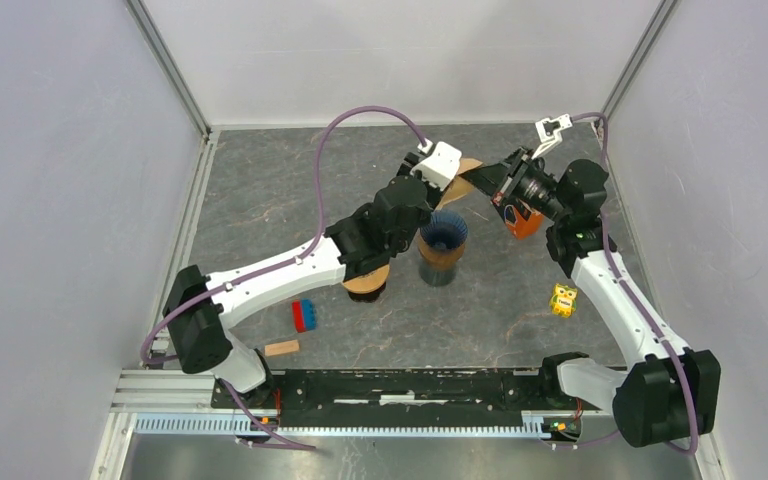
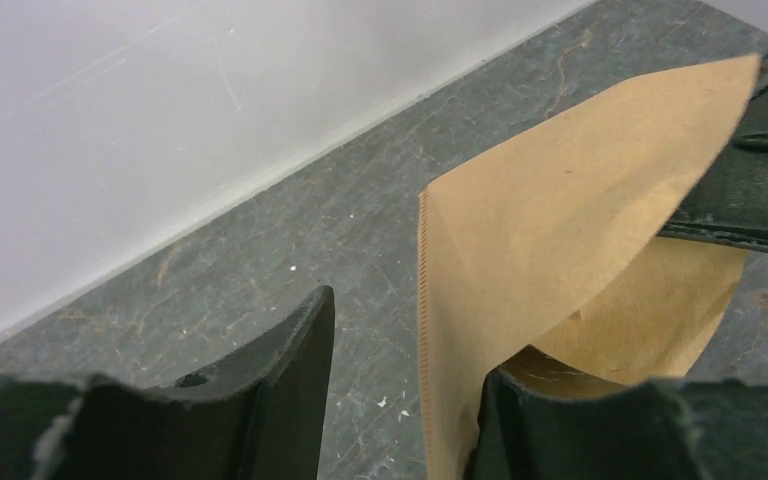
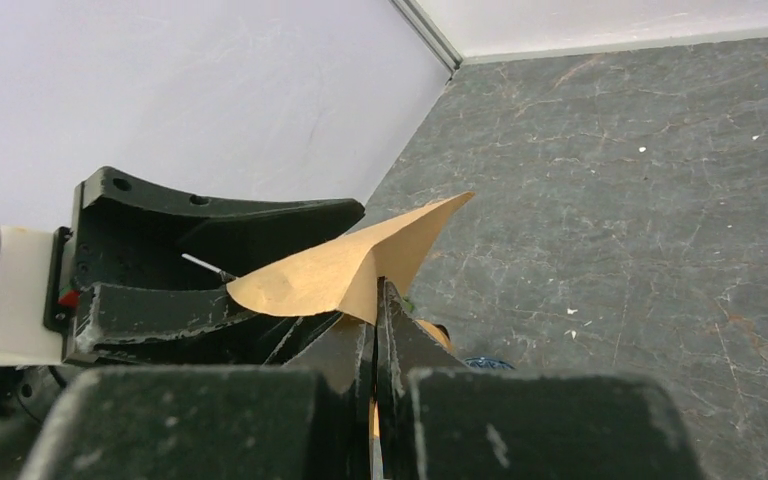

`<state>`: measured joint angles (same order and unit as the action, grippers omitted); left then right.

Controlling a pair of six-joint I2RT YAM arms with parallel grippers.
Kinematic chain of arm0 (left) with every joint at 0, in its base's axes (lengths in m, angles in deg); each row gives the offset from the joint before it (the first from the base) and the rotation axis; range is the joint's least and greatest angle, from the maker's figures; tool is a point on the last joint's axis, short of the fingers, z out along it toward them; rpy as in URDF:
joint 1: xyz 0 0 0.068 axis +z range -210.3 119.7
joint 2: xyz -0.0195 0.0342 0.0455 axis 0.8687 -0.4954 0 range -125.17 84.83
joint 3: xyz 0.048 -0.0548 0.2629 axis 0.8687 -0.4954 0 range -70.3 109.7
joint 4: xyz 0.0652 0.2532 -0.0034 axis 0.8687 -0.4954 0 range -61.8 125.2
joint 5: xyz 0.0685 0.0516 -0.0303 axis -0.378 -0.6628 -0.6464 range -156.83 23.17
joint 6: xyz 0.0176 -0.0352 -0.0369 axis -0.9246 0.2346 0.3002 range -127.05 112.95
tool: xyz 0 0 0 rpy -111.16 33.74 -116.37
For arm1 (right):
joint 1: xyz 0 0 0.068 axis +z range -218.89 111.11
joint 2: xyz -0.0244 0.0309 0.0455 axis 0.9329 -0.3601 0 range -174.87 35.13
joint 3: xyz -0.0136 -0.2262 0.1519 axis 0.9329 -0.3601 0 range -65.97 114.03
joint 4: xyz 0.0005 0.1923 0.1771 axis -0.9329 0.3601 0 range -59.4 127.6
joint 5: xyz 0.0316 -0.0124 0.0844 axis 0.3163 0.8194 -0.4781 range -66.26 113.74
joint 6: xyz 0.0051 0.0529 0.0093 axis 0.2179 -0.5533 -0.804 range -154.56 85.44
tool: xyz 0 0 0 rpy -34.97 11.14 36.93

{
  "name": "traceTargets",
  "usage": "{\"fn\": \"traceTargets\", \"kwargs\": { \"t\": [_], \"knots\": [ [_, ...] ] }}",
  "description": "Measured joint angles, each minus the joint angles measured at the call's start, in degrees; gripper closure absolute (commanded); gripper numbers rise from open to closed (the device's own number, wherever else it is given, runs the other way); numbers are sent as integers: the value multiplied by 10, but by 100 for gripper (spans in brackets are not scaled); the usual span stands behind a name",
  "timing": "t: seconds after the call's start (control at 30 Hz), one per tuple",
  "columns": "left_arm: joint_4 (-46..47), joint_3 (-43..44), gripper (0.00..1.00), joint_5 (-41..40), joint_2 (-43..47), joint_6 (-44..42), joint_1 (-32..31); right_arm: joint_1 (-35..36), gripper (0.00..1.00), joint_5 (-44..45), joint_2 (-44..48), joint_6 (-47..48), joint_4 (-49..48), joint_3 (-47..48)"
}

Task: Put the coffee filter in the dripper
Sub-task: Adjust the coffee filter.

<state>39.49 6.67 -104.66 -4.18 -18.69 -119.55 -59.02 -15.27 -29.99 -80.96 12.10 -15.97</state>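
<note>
The brown paper coffee filter (image 1: 467, 168) hangs in the air between my two grippers, behind and above the dripper (image 1: 444, 231), a blue ribbed cone on a brown base. My right gripper (image 1: 482, 182) is shut on the filter's edge (image 3: 350, 265), jaws pressed together (image 3: 375, 300). My left gripper (image 2: 410, 350) is open; its right finger (image 2: 560, 420) sits inside the filter's opened mouth (image 2: 560, 200), its left finger (image 2: 290, 370) outside, apart from the paper. The right gripper's fingers (image 2: 760, 170) pinch the filter's far corner.
An orange packet is under the right wrist. A brown round stack (image 1: 365, 285) lies under the left forearm. A yellow toy (image 1: 562, 299), a blue and red brick (image 1: 305, 315) and a wooden block (image 1: 281, 348) lie near the front. Walls enclose the table.
</note>
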Motion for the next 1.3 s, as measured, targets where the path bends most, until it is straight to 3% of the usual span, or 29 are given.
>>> {"fn": "traceTargets", "kwargs": {
  "t": [0.2, 0.63, 1.3],
  "knots": [
    [-41, 5, 33, 30, 0, 71, 20, -12, 100, -5, 0, -39, -41, -22],
    [-134, 39, 26, 97, 0, 239, 52, -31, 100, -10, 5, -100, -127, -62],
    [-183, 40, 35, 200, 6, 390, 86, -34, 100, -10, 18, -75, -141, -85]
  ]
}}
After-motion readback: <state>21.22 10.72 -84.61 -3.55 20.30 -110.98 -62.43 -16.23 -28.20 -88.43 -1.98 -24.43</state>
